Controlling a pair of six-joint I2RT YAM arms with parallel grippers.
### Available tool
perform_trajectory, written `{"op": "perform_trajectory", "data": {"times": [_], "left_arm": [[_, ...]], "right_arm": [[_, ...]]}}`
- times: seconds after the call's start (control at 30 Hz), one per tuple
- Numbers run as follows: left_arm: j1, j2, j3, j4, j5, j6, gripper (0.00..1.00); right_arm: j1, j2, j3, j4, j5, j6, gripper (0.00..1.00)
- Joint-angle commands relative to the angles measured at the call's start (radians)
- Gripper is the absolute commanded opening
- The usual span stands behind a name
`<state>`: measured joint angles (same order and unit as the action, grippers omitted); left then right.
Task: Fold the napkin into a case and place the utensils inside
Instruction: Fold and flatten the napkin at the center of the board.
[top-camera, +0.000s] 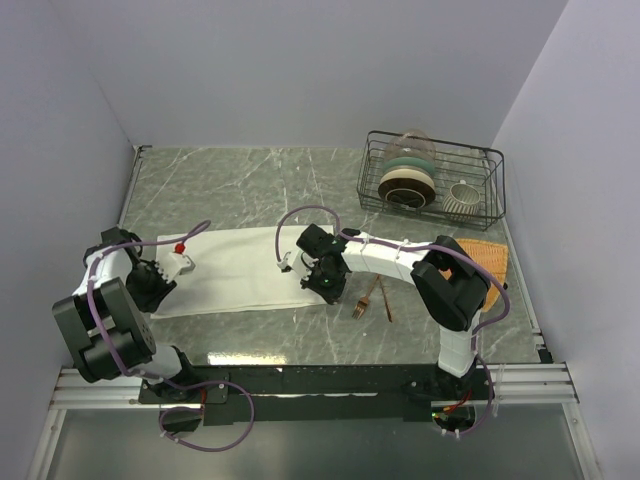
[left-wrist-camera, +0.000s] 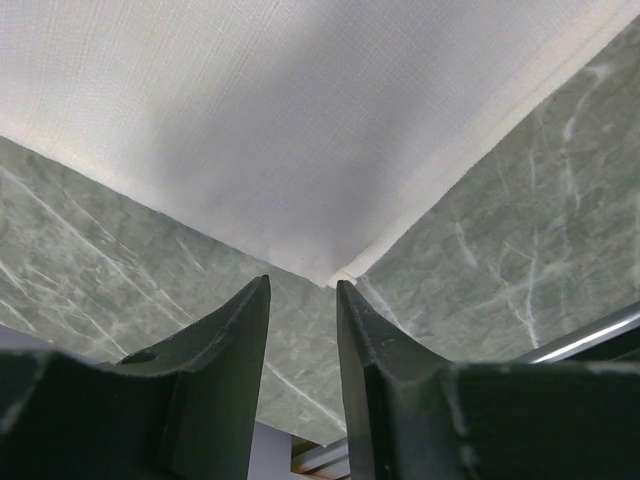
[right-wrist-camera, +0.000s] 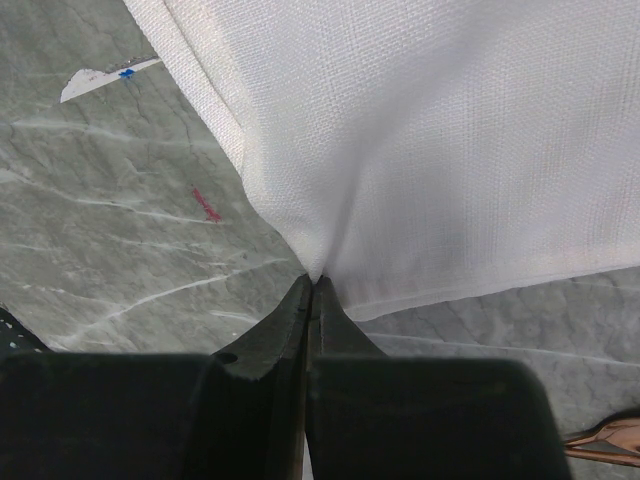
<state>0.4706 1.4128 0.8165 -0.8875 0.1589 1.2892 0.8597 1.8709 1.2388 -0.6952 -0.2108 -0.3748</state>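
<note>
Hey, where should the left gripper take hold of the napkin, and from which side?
Probably the napkin's left-end corner, just ahead of the fingers, coming in low from the left. The cloth lies flat, so only its hemmed tip offers an edge to pinch, and the left gripper's open fingers line up with it. The right gripper pinches the right end.

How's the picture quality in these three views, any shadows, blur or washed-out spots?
Top external: soft even light, napkin clear, faint shadows under the arms. Left wrist: a broad grey shadow crosses the napkin; the left claw is dark and slightly soft. Right wrist: weave sharp, bright towards upper right; the right claw nearly black.
</note>
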Motion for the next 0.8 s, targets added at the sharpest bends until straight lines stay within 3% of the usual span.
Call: {"op": "perform_trajectory", "data": {"times": [0.0,0.4,0.77], "left_arm": [[-0.010,0.011,-0.023,0.015,-0.002,0.059,0.38],[-0.036,0.040,-0.043,0.042,-0.039,0.065,0.33],[-0.036,0.015,-0.025,0.021,-0.027,0.052,0.06]], "right_arm": [[0.001,0.025,0.014,-0.006,0.001,0.010,0.00],[0.001,0.033,0.017,-0.006,-0.001,0.010,0.00],[-0.001,0.031,0.021,-0.010,-0.001,0.002,0.00]]}}
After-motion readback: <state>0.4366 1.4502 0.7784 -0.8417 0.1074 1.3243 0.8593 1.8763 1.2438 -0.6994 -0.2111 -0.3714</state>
